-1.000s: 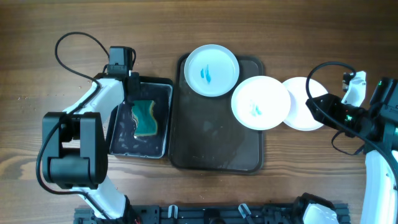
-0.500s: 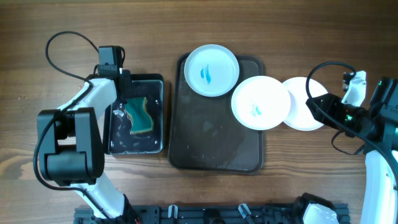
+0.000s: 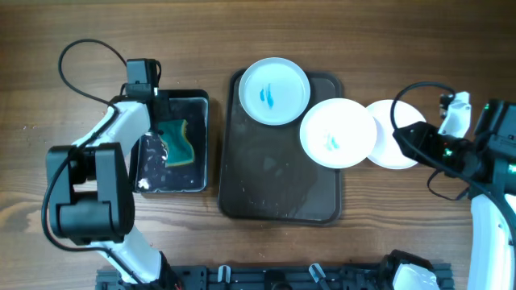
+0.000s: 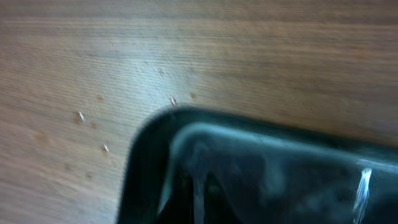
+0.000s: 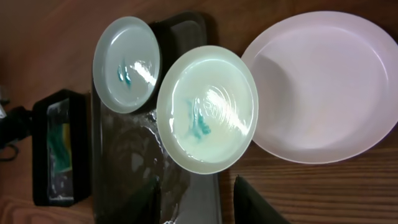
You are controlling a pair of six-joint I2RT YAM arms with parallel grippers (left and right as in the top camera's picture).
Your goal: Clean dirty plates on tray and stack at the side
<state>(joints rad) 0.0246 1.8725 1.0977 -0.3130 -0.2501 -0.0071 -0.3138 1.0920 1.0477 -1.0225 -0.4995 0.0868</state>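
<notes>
Three round shallow plates lie in a slanting row ahead of the right gripper (image 5: pixel 196 183). Nearest it, the clean white plate (image 3: pixel 395 134) rests on the wood, and overhead the gripper covers part of it. The middle white plate (image 3: pixel 338 132), with a faint teal smear, overlaps that plate's edge and juts over the right rim of the large dark brown rectangular tray (image 3: pixel 274 177). Farthest from this gripper, the far white plate (image 3: pixel 275 90), with a bolder teal smear, sits across the tray's top rim.

The right gripper's two dark fingers stand spread, with nothing between them. The wrist view cuts them off at its bottom edge and tints the clean plate pink.

The left gripper (image 3: pixel 159 141) hangs over the small black tray (image 3: pixel 185 177), just beside the teal sponge (image 3: pixel 177 143) lying in it. Overhead the arm hides its fingers. Its own wrist view is blurred, showing a rounded corner of the black tray on the wooden table (image 4: pixel 93 62), and the sponge is out of sight there. It is shut and grips nothing.
</notes>
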